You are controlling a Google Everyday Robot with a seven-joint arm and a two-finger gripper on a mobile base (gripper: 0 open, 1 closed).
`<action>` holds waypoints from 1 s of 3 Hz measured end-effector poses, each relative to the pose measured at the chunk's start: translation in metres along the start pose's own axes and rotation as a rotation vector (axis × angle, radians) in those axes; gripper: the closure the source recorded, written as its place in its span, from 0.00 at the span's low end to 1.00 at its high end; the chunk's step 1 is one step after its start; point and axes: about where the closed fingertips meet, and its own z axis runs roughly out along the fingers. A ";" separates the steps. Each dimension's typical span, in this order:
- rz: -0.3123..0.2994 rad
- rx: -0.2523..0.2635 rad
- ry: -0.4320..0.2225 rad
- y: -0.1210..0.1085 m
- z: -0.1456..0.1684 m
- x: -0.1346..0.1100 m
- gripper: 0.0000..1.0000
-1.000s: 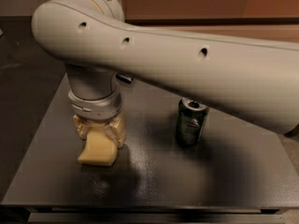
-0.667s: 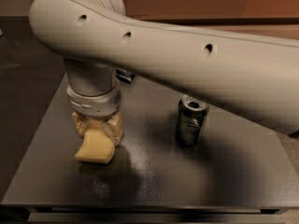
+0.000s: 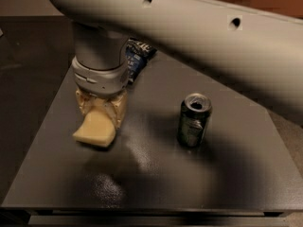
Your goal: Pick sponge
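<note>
The pale yellow sponge is at the left of the dark table. It is tilted, with its upper end between the cream fingers and its lower end sticking out towards the front left. My gripper points straight down over it and is shut on the sponge. The grey wrist and the big grey arm fill the top of the view and hide the back of the table.
A dark drinks can stands upright to the right of the gripper, about a hand's width away. A blue packet lies behind the wrist, partly hidden. The table's front edge runs along the bottom.
The arm now sits higher in the view. The blue packet now shows behind the wrist. The sponge stays between the fingers.
</note>
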 end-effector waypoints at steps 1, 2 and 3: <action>0.056 0.083 0.016 -0.012 -0.034 0.027 1.00; 0.105 0.161 0.036 -0.016 -0.067 0.052 1.00; 0.146 0.223 0.046 -0.014 -0.090 0.062 1.00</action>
